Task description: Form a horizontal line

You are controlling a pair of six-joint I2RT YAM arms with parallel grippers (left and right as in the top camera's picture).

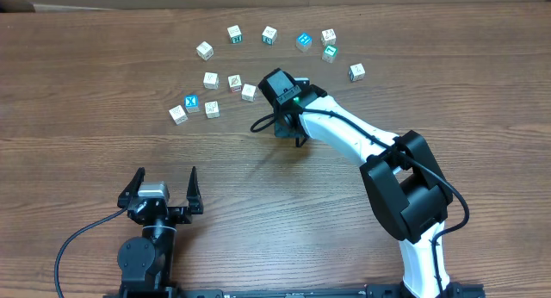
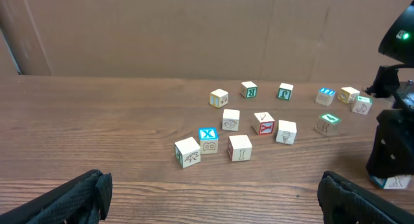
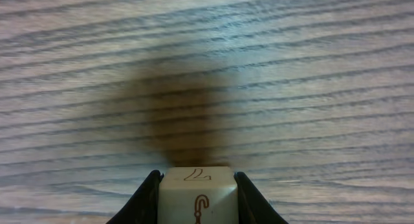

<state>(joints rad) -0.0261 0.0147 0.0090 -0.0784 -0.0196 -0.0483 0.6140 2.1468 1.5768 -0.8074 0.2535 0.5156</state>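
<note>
My right gripper (image 1: 289, 128) is shut on a whitish letter cube (image 3: 197, 191) with brown marks and holds it just above bare wood, in front of the scattered cubes. In the left wrist view the cube (image 2: 394, 182) shows under the black right arm. No row of touching cubes shows. Three cubes sit close together at the left: a whitish one (image 1: 178, 114), a blue X one (image 1: 192, 102) and another whitish one (image 1: 212, 108). My left gripper (image 1: 164, 184) is open and empty near the table's front edge; its fingers frame bare wood (image 2: 213, 191).
Several loose cubes lie in an arc at the back, from one at the left (image 1: 204, 50) to one at the right (image 1: 356, 71), with a teal one (image 1: 303, 41) among them. Three more (image 1: 235, 83) sit just left of my right wrist. A brown board backs the table.
</note>
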